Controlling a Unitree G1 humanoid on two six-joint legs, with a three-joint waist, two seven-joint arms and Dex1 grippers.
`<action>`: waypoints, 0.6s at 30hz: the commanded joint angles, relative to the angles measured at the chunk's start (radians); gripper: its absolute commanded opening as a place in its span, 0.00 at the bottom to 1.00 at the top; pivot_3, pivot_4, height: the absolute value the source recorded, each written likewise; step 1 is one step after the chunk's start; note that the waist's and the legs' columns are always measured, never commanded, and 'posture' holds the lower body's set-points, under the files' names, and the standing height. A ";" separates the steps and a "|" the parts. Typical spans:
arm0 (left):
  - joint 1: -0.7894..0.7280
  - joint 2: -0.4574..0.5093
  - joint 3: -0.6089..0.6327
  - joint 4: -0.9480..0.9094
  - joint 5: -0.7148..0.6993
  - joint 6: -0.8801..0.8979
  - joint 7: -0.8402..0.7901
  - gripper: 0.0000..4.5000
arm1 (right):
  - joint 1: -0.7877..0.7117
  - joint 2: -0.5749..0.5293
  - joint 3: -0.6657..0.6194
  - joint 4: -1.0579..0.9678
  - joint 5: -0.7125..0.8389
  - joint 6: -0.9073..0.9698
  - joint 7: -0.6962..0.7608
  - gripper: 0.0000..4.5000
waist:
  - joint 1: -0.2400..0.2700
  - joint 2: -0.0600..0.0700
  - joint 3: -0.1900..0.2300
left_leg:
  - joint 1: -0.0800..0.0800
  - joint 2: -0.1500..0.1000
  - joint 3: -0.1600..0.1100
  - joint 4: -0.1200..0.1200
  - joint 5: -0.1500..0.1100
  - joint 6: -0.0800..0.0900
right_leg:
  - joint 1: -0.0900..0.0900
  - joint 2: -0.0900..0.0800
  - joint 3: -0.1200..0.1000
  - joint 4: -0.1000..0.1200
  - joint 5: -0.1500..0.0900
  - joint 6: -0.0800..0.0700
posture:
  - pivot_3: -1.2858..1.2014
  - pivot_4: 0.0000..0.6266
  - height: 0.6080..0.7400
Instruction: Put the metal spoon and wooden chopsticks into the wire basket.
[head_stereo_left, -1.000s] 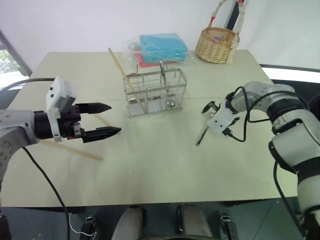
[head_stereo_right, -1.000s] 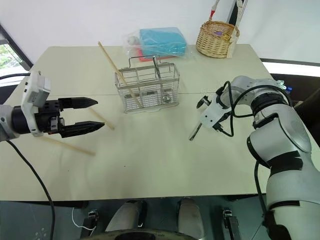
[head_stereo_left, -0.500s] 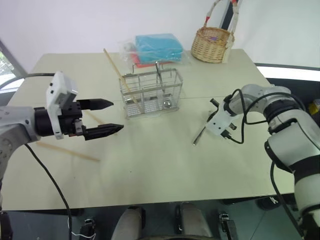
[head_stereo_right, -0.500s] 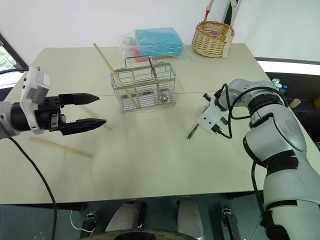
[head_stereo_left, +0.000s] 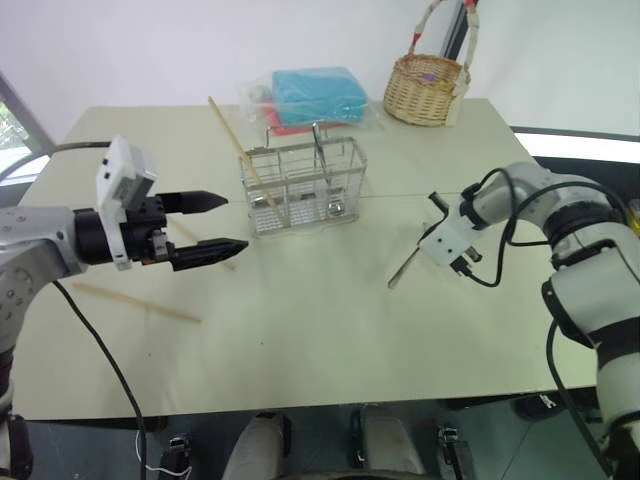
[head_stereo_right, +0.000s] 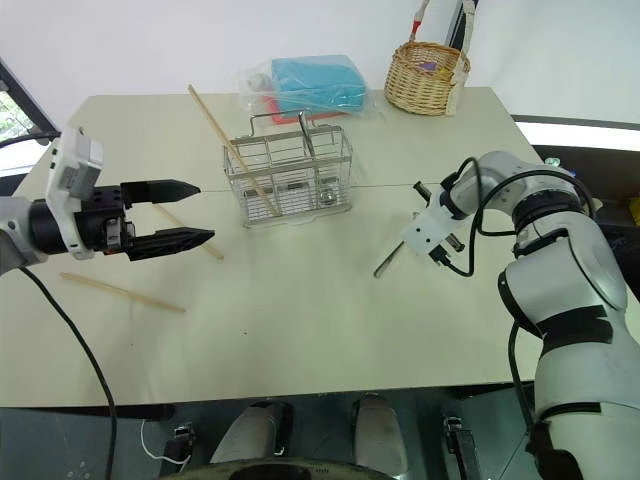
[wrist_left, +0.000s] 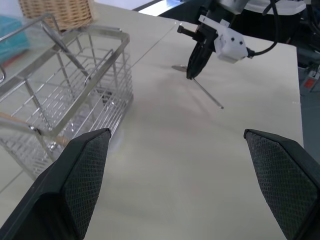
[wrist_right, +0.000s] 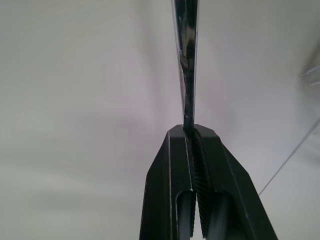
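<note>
1. Our right gripper (wrist_right: 189, 131) is clamped tight on the metal spoon (head_stereo_left: 404, 268). The wrist view shows the thin handle pinched between the two black fingers and running straight out ahead of them. We grip it partway along, with the bowl on one side of the fingers, so the handle on the other side is free to be steered down into a compartment.

2. The spoon slants down and away from the gripper. Its far tip is at or just above the table (head_stereo_left: 300, 330); we cannot tell which. It lies well to the right of the wire basket (head_stereo_left: 303, 184), so by our reckoning the carry across has not yet begun.

3. Our left gripper (head_stereo_left: 218, 222) hovers above the table to the left of the basket with its fingers spread wide and nothing between them. It points towards the basket, and we judge that it waits there for the sticks on its own side.

4. One of the wooden chopsticks (head_stereo_left: 240, 152) already leans in the basket's left compartment, with its top sticking out high towards the back of the table. It stands slanted because it is far longer than the basket is deep.

5. Another chopstick (head_stereo_left: 136, 301) lies flat on the table, near the left gripper and well apart from the basket. A short piece of a further stick (head_stereo_right: 201, 240) shows just beyond the left fingers.

6. A wicker basket (head_stereo_left: 428, 88) and a bagged blue packet (head_stereo_left: 318, 96) sit at the back, clear of the work.
</note>
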 joint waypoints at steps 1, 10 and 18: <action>-0.033 0.008 0.012 0.018 0.023 -0.040 -0.011 1.00 | 0.074 -0.033 -0.161 -0.284 0.401 0.270 0.314 0.00 | 0.000 0.000 0.000 | 0.000 0.000 0.000 0.000 0.000 0.000 | 0.001 0.000 0.000 0.000 0.000 0.000 | 0.52 0.24 0.40; -0.080 0.008 -0.008 0.083 0.070 -0.081 -0.042 1.00 | 0.163 0.029 -0.434 -1.001 0.841 1.415 -0.023 0.00 | 0.006 0.000 0.000 | -0.002 0.002 -0.003 -0.002 0.000 0.000 | -0.003 -0.001 -0.001 0.001 0.000 -0.001 | 0.52 0.24 0.40; -0.137 -0.014 -0.037 0.118 0.094 -0.100 -0.043 1.00 | 0.161 0.190 -0.443 -0.935 0.712 1.480 -0.358 0.00 | 0.025 -0.001 -0.001 | -0.004 0.000 -0.002 -0.001 0.000 0.000 | -0.010 -0.003 -0.001 -0.001 0.001 -0.002 | 0.52 0.24 0.40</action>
